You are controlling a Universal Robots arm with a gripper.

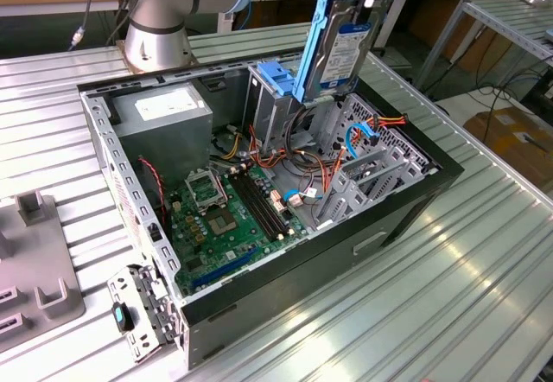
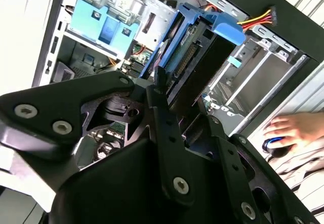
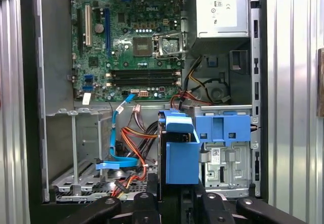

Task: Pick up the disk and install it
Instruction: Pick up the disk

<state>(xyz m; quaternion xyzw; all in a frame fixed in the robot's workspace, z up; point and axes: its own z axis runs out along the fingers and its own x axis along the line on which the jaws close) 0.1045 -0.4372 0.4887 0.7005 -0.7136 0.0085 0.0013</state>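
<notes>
At the exterior view's left, a grey moulded plastic fixture [image 1: 39,265] lies on the ribbed aluminium bench [image 1: 449,313], well apart from the work. Next is found the open black metal computer case [image 1: 415,213], laid on its side. A grey boxy power supply [image 1: 164,110] is set at its far left and a green motherboard [image 1: 226,218] nearer. Further right, a bright blue plastic bracket [image 1: 275,79] is seen atop the tall metal drive cage [image 1: 259,114].

Just right of that bracket, the flat grey metal disk [image 1: 344,49], with its white label and blue plastic carrier rails, is held upright above the far right of the case. Its lower end is near the cage top, and whether it touches anything there cannot be told. The jaws are closed on the disk's upper end, at the top edge of the exterior view. In the second wrist view the disk [image 2: 195,57] is seen just beyond the black fingers [image 2: 164,117]. Below it, a curved blue cable [image 1: 359,136] and an empty grey metal bay [image 1: 376,179] are seen.

The pick-up is judged done and the installing in hand, with the disk not yet seated. The next move is judged to call for the rails to be kept square to the slot and clear of the cable.
</notes>
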